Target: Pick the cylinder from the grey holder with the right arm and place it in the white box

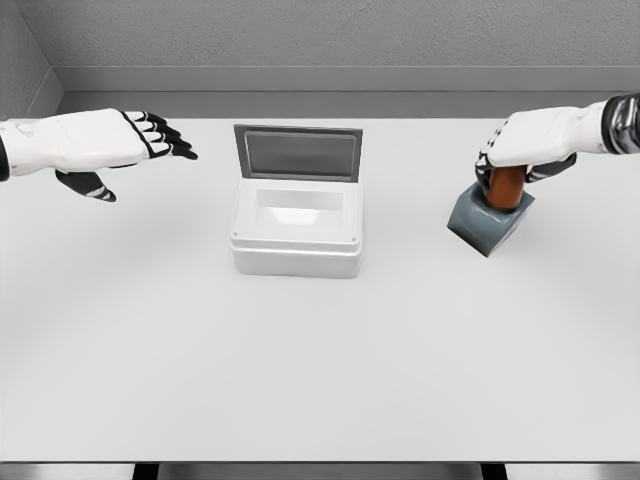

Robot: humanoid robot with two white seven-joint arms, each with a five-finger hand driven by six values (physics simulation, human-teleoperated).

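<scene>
A brown-orange cylinder (505,188) stands in the grey holder (487,222) at the right of the table. My right hand (522,155) is down over the cylinder's top, fingers curled around it. The holder looks tilted, one corner toward me. The white box (296,245) sits at the table's middle with its lid (298,152) standing open at the back. My left hand (150,140) hovers at the far left, fingers stretched out and holding nothing.
The white table (320,380) stretches wide in front of the box and between box and holder. A grey wall runs behind the table's far edge.
</scene>
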